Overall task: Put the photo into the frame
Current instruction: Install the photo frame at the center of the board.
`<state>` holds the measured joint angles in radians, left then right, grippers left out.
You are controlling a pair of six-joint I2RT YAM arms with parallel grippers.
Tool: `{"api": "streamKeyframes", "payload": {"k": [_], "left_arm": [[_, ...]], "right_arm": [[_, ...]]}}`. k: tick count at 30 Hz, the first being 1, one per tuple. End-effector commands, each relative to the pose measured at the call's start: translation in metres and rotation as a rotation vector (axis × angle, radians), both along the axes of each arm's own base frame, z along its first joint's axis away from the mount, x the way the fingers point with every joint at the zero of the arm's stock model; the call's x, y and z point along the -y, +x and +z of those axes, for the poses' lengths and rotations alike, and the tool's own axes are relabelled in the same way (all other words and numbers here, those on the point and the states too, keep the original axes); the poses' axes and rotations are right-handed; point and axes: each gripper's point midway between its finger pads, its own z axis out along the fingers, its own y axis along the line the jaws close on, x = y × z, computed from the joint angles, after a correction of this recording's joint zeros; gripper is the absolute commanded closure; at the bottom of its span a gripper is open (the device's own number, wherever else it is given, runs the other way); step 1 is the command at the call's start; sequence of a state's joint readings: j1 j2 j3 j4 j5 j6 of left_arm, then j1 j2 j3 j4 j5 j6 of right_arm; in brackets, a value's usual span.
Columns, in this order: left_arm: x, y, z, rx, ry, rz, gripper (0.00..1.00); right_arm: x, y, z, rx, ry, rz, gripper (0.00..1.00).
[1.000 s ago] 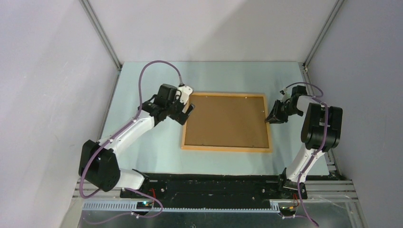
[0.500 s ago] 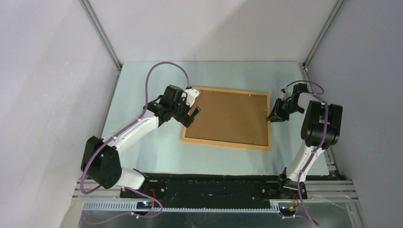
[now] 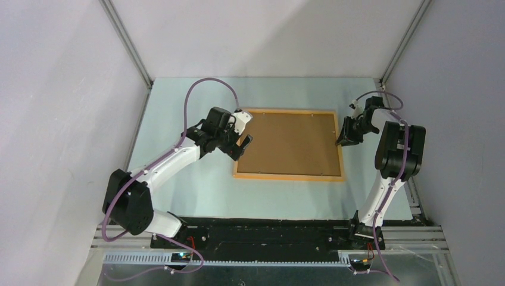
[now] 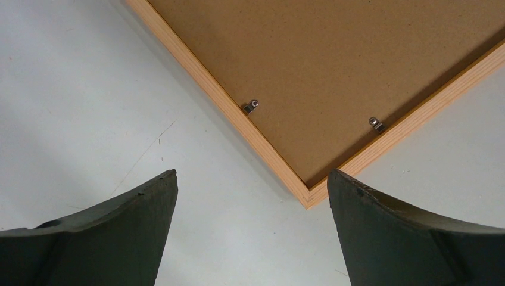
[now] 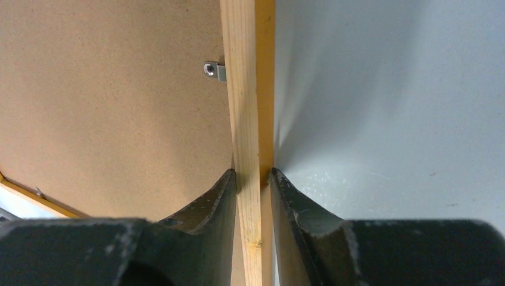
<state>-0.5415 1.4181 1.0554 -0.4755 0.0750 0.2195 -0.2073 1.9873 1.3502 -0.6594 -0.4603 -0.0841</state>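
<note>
The frame (image 3: 289, 177) lies back side up on the table, with the brown backing board (image 3: 289, 143) set inside it. The photo is hidden. My right gripper (image 3: 344, 139) is shut on the frame's right rail (image 5: 244, 89), one finger on the board side and one on the outer side (image 5: 253, 173). My left gripper (image 3: 241, 143) is open at the frame's left edge. In the left wrist view a corner of the frame (image 4: 235, 116) points down between the wide-apart fingers, close to the right fingertip (image 4: 342, 185), with the gripper (image 4: 252, 182) holding nothing.
Small metal clips (image 4: 251, 107) (image 5: 214, 70) sit along the inner edge of the frame over the backing board (image 4: 333, 53). Grey walls and aluminium posts (image 3: 128, 44) enclose the pale table (image 3: 190, 190) on three sides.
The frame has shifted away from the arm bases and to the right, and now lies squarer. The right gripper moved with its rail. The left gripper came in toward the frame's left edge.
</note>
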Motion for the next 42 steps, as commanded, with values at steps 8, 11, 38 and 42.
{"api": "streamKeyframes", "payload": {"k": [8, 11, 38, 42], "left_arm": [[0.011, 0.017, 0.028, 0.082, -0.029, -0.013, 0.00], [0.008, 0.018, 0.030, 0.093, -0.021, -0.003, 0.00], [-0.051, 0.036, 0.084, 0.342, 0.089, 0.255, 0.00], [-0.063, 0.032, 0.090, 0.370, 0.106, 0.277, 0.00]], "right_arm": [[0.023, 0.027, 0.026, 0.100, -0.125, 0.017, 0.49], [0.031, 0.027, 0.038, 0.133, -0.173, 0.016, 0.36], [0.058, -0.061, 0.221, 0.618, -0.496, -0.157, 0.01], [0.039, -0.073, 0.224, 0.632, -0.433, -0.105, 0.01]]}}
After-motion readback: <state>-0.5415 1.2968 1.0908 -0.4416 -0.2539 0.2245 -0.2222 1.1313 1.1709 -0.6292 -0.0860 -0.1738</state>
